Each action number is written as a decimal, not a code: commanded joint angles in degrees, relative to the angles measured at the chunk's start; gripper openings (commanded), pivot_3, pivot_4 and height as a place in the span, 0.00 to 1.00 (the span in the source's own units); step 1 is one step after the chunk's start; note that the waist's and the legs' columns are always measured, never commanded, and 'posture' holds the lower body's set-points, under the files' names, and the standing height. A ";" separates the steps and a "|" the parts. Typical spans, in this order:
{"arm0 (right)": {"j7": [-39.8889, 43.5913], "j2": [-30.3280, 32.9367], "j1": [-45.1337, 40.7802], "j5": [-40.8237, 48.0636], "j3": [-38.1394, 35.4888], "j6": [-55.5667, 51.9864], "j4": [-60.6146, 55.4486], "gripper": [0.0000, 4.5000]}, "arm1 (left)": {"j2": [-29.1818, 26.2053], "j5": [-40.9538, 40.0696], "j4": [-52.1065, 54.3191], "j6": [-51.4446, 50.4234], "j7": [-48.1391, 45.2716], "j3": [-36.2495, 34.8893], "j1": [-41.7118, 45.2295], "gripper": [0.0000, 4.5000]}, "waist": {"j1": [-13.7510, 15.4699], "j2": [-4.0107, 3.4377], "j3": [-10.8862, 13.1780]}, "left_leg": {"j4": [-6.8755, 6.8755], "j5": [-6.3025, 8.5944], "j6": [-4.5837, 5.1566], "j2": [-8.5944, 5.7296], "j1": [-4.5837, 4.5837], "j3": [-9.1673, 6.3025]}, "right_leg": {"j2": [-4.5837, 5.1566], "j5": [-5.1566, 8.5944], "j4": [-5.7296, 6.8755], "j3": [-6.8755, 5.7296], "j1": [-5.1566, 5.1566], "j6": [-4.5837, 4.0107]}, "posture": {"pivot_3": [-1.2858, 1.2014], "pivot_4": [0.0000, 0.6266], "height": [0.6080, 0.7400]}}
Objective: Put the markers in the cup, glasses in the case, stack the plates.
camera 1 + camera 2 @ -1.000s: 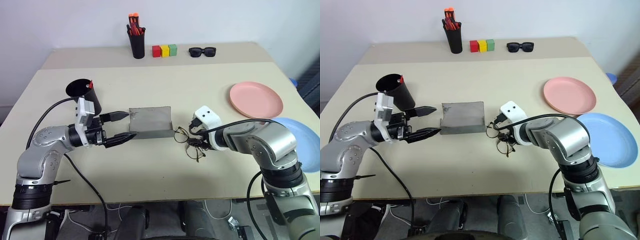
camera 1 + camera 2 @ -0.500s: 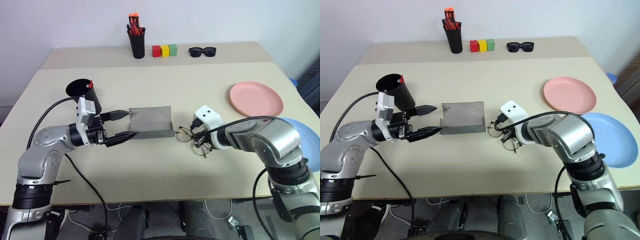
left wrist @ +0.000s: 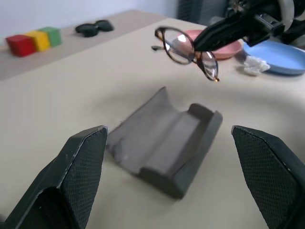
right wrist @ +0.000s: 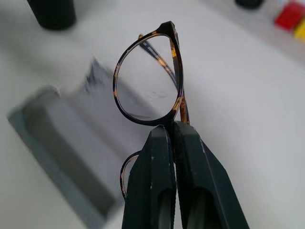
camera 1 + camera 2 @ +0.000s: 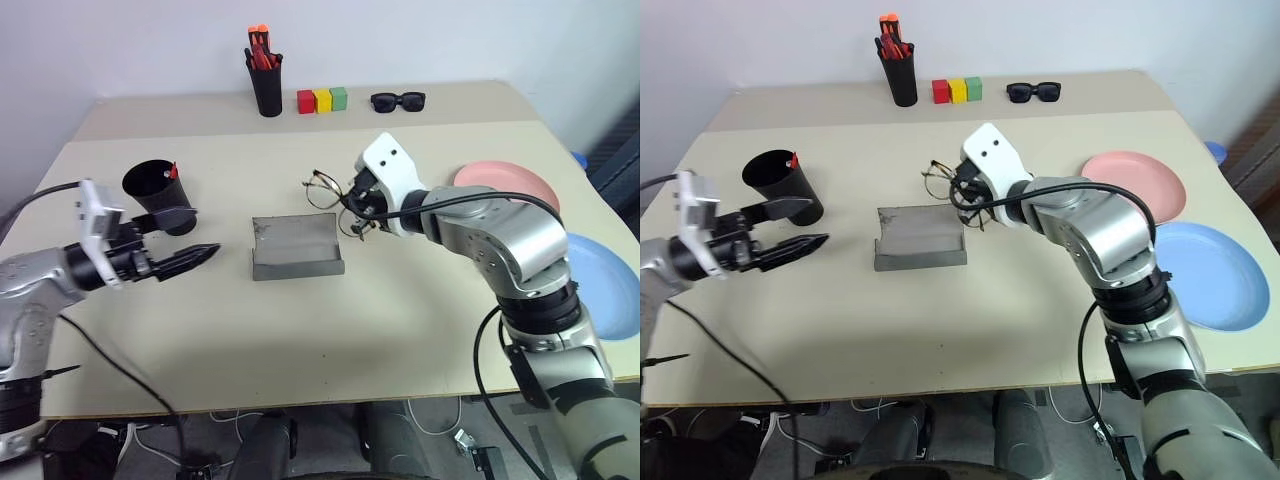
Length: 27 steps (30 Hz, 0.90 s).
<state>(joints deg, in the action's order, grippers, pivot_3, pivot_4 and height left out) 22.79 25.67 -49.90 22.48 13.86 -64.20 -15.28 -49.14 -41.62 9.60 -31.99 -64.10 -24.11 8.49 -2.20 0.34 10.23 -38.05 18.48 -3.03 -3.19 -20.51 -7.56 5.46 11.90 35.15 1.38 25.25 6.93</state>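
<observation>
Here, glasses (image 5: 332, 192) pinched at the bridge by the right gripper (image 5: 357, 203) and held in the air above the open case (image 5: 297, 246).

Round clear lenses in a thin dark frame mottled amber at the rims, temples folded in behind the lenses. Right fingers (image 4: 164, 157) pressed together on the frame between the lenses. Case grey, lid laid back, hollow upward, on the table (image 5: 400, 320) mid-scene. Left gripper (image 5: 175, 240) at 9 o'clock of the case, fingers spread wide, empty, just beside the black cup (image 5: 158, 193), which carries a red-tipped marker (image 5: 174, 171).
</observation>
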 commanded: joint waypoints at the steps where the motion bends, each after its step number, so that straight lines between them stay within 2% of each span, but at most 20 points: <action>1: 1.51 -2.60 -1.08 -1.48 1.09 5.74 -0.20 0.01 | -1.13 -3.80 4.03 -2.52 -0.80 -2.60 -2.20 0.96 | -0.06 -0.01 0.01 | 0.02 0.00 0.00 0.00 0.00 -0.01 | 0.00 0.00 0.00 0.00 0.01 0.00 | 0.52 0.24 1.00; 8: 8.00 -7.10 7.17 -4.20 6.34 19.64 6.26 0.01 | -0.60 -4.50 5.71 -2.64 0.39 -2.64 -3.89 0.96 | -0.22 0.00 0.00 | 0.02 -0.01 -0.01 0.02 0.09 -0.02 | -0.02 0.00 0.06 0.00 -0.03 -0.01 | 0.52 0.24 1.00; 11: 8.30 -7.06 6.91 -10.62 10.45 27.28 9.89 0.01 | -0.76 -5.40 5.64 -3.59 0.48 -2.67 -3.90 0.96 | -0.33 -0.07 0.04 | 0.02 -0.01 -0.02 0.01 0.05 0.02 | -0.02 -0.01 0.08 0.01 0.02 -0.03 | 0.52 0.24 1.00; 17: 8.47 -8.65 5.04 -17.59 12.41 34.30 15.80 0.01 | -1.10 -5.29 5.67 -3.56 -0.11 -2.88 -5.21 0.96 | -0.40 -0.06 0.04 | 0.02 -0.02 -0.04 0.03 0.08 0.02 | -0.06 -0.03 0.11 0.03 0.05 -0.06 | 0.52 0.24 1.00; 27: 14.28 -9.06 0.25 -15.48 6.55 31.72 12.51 0.01 | -0.58 -4.91 5.67 -2.57 0.40 -2.42 -5.27 0.96 | -0.42 -0.07 0.04 | 0.03 -0.02 -0.04 0.03 0.06 0.00 | -0.06 -0.03 0.10 0.03 0.07 -0.06 | 0.52 0.24 1.00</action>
<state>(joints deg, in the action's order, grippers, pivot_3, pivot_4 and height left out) 36.44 17.06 -47.66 6.64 22.15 -33.88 -0.27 -49.35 -46.26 14.03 -35.55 -63.75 -25.32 3.00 -2.62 0.27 10.28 -38.02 18.45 -3.08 -3.16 -20.45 -7.56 5.40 11.87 35.25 1.41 25.32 6.86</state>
